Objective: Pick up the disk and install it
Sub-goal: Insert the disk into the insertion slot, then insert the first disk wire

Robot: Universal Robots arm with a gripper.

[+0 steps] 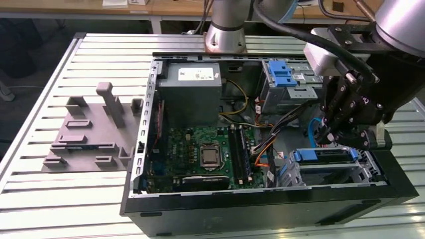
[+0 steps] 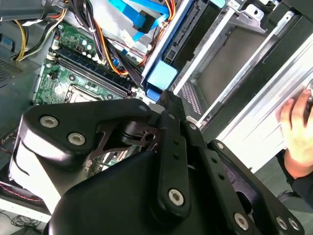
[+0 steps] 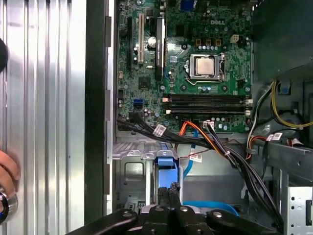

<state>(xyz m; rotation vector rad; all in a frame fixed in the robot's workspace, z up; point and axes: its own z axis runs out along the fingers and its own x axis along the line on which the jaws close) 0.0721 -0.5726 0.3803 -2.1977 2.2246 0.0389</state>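
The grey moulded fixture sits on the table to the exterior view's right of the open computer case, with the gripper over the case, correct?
No: the exterior view shows the grey moulded fixture on the table to that view's left of the open computer case. The gripper is over the case.

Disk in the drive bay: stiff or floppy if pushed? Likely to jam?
Probably stiff: the disk reads as a flat slab in a blue bracket, so a push should move it whole. Its blue tab looks like thin plastic and may flex. Sitting between the bay walls, it could bind if pushed skewed.
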